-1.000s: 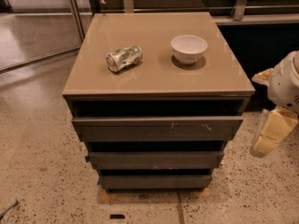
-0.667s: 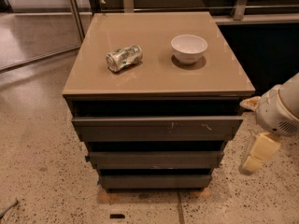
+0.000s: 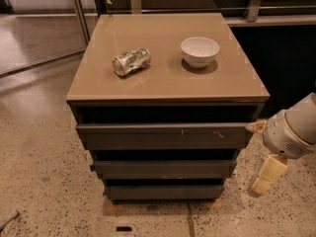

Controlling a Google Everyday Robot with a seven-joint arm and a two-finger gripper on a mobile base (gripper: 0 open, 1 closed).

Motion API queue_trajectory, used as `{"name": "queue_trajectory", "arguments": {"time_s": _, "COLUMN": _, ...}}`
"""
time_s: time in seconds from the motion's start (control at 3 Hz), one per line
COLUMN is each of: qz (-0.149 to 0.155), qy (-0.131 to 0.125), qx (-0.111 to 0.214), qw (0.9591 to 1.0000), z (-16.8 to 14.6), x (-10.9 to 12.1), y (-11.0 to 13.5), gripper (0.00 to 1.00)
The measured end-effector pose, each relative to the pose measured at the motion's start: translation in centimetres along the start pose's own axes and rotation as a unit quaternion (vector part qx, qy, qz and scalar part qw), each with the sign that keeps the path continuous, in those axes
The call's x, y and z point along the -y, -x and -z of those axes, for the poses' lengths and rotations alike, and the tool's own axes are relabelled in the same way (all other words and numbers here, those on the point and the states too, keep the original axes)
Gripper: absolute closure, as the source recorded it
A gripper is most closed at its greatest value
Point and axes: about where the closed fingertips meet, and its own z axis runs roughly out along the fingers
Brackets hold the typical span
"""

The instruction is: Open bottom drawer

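Note:
The tan-topped cabinet has three dark grey handleless drawer fronts. The bottom drawer is the lowest and narrowest front, plain, just above the floor. The middle front and the widest top front with pale scratches sit above it. My gripper hangs at the right of the cabinet, beside the middle and bottom fronts and apart from them. Its cream finger points down below the white wrist.
A crushed can and a white bowl sit on the cabinet top. Speckled floor surrounds the cabinet. A dark counter base stands at the back right, and a metal post at the back left.
My gripper has moved down and to the left, closer to the cabinet's right side. The drawers, can and bowl have not moved.

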Motion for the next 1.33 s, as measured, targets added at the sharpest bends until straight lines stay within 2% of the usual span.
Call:
{"name": "queue_trajectory", "arguments": {"time_s": 0.33, "qz": 0.009, "qy": -0.003, "qx": 0.003, "qw": 1.0000, "z": -0.8, "x": -0.2, "y": -0.4, "gripper": 0.00}}
{"name": "queue_trajectory", "arguments": {"time_s": 0.67, "qz": 0.017, "qy": 0.013, "qx": 0.034, "qw": 0.9992, "z": -6.4, "x": -1.0, "y": -2.3, "gripper": 0.00}}
{"name": "queue_trajectory", "arguments": {"time_s": 1.0, "qz": 0.023, "qy": 0.031, "qx": 0.077, "qw": 0.9963, "z": -15.0, "x": -0.4, "y": -4.5, "gripper": 0.00}}
{"name": "queue_trajectory", "arguments": {"time_s": 1.33, "qz": 0.015, "qy": 0.065, "qx": 0.099, "qw": 0.9928, "z": -22.7, "x": 0.5, "y": -6.8, "gripper": 0.00}}
